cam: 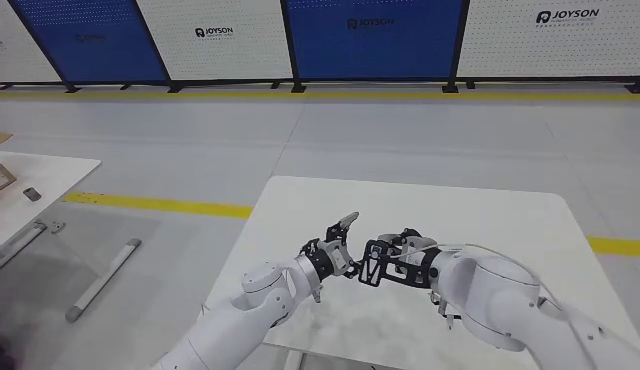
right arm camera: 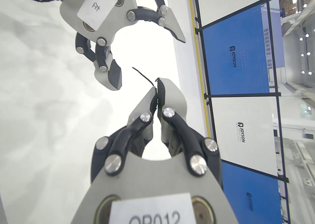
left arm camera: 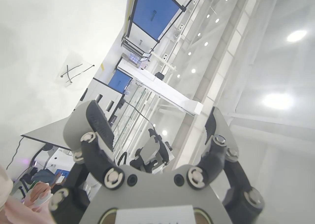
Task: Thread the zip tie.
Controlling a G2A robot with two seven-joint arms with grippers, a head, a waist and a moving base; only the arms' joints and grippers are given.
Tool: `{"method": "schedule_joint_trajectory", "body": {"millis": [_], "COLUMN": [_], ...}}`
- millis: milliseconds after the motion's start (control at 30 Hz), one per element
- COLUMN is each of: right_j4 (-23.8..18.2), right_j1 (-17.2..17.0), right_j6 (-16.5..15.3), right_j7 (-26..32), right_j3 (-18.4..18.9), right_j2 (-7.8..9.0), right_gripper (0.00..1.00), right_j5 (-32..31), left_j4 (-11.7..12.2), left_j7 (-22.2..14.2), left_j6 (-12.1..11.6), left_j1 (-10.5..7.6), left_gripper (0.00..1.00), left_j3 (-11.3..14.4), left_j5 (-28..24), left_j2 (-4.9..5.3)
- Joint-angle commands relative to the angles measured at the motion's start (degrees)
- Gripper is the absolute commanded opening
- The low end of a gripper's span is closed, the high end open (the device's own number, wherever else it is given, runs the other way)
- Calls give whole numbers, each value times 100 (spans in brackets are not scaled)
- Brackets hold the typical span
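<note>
A thin black zip tie (right arm camera: 144, 76) sticks out of my right gripper (right arm camera: 156, 87), which is shut on it; a short curved end shows beyond the fingertips, the rest is hidden between the pads. My left gripper (right arm camera: 150, 63) stands open just in front, its two fingers on either side of that free end without touching it. In the top view both grippers meet above the white table (cam: 500, 220), left gripper (cam: 345, 242) facing right gripper (cam: 368, 268). In the left wrist view the left gripper (left arm camera: 152, 116) is open with the right gripper (left arm camera: 155, 141) beyond its gap.
A clear bag holding several black zip ties (left arm camera: 73, 72) lies on the white surface farther off. A second table (cam: 40, 185) stands at the far left. Blue and white panel walls (cam: 370, 25) line the back.
</note>
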Motion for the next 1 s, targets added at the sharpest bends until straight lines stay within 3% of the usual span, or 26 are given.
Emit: {"method": "schedule_joint_trajectory", "body": {"millis": [0, 200, 233, 267, 333, 367, 400, 633, 967], "right_j4": [0, 0, 0, 0, 0, 0, 0, 0, 0], "right_j1": [0, 0, 0, 0, 0, 0, 0, 0, 0], "right_j6": [0, 0, 0, 0, 0, 0, 0, 0, 0], "right_j7": [0, 0, 0, 0, 0, 0, 0, 0, 0], "right_j3": [0, 0, 0, 0, 0, 0, 0, 0, 0], "right_j2": [0, 0, 0, 0, 0, 0, 0, 0, 0], "right_gripper": [0, 0, 0, 0, 0, 0, 0, 0, 0], "right_j5": [0, 0, 0, 0, 0, 0, 0, 0, 0], "left_j4": [-4, 13, 13, 7, 3, -3, -8, 40, 91], "left_j7": [-10, -128, -143, -163, -189, -193, -190, -119, -60], "left_j6": [-2, -16, -5, 22, 70, 103, 127, 281, 478], "left_j1": [10, 55, 59, 64, 75, 84, 91, 67, 25], "left_gripper": [100, 100, 83, 56, 43, 22, 16, 4, 17], "left_j3": [9, -91, -114, -133, -153, -155, -162, -173, -155], "left_j5": [2, -120, -149, -145, -157, -148, -133, -236, -323], "left_j2": [-4, -30, -33, -35, -40, -42, -45, -88, -150]}}
